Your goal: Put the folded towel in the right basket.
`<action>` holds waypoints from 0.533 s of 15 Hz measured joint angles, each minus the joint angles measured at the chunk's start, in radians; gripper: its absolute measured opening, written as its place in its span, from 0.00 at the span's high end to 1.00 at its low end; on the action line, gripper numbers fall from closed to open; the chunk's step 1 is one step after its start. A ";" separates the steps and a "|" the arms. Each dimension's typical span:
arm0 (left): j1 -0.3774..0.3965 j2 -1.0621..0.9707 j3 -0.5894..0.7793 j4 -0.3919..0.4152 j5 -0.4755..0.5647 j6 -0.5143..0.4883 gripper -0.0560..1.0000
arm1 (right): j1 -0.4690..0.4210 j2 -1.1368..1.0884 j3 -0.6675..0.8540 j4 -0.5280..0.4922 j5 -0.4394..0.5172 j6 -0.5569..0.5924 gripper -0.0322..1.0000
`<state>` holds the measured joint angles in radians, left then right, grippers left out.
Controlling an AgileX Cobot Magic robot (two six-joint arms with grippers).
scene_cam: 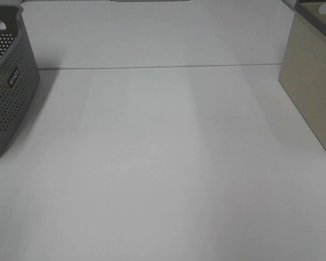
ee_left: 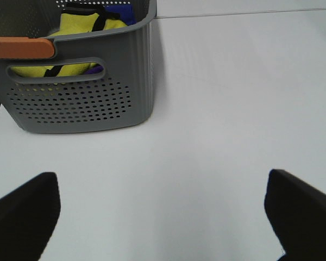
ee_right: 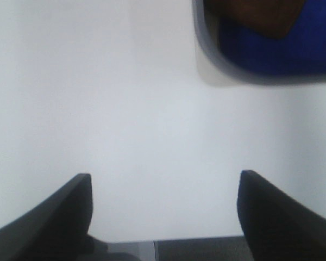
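No loose towel lies on the table (scene_cam: 163, 163). The right basket (scene_cam: 312, 92) is beige with a grey rim, at the far right edge. In the right wrist view its grey rim (ee_right: 202, 43) shows a blue cloth (ee_right: 293, 49) inside, with a brown item (ee_right: 261, 16) on it. My right gripper (ee_right: 164, 179) is open and empty, above bare table short of that basket. My left gripper (ee_left: 160, 182) is open and empty, over bare table near the grey perforated left basket (ee_left: 81, 103). Neither gripper shows in the exterior view.
The left basket (scene_cam: 11, 92) stands at the table's left edge. It holds a yellow item with black straps (ee_left: 81, 24) and something blue (ee_left: 122, 13). An orange bar (ee_left: 19, 48) lies along its rim. A seam (scene_cam: 163, 67) crosses the table at the back.
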<state>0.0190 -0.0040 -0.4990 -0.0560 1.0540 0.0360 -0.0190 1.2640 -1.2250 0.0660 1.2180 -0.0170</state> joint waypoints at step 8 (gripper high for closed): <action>0.000 0.000 0.000 0.000 0.000 0.000 0.03 | 0.000 -0.812 0.636 0.002 -0.048 -0.038 0.29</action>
<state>0.0190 -0.0040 -0.4990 -0.0560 1.0540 0.0360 -0.0190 0.4520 -0.5890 0.0680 1.1700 -0.0550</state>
